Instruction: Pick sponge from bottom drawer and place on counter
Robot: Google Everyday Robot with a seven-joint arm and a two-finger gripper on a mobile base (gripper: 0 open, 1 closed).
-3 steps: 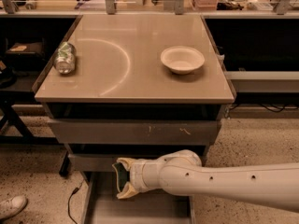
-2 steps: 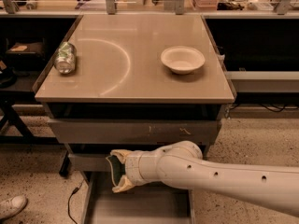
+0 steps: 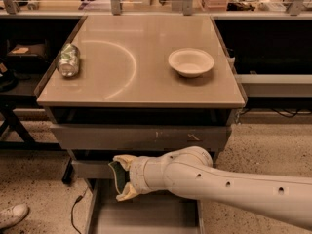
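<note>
— What do the containers hold?
— Below your counter the bottom drawer stands pulled out, with grey floor showing under your arm. On the counter, a white bowl sits upright at the right and a crushed can lies at the left, well apart.
— And the sponge?
— Pinched between the fingers of your gripper, dark green side facing left. It hangs above the drawer floor, below the counter's edge.
— What has changed in the last second?
— Gripper and sponge have come up and slightly left. The bowl and can have not moved.
</note>
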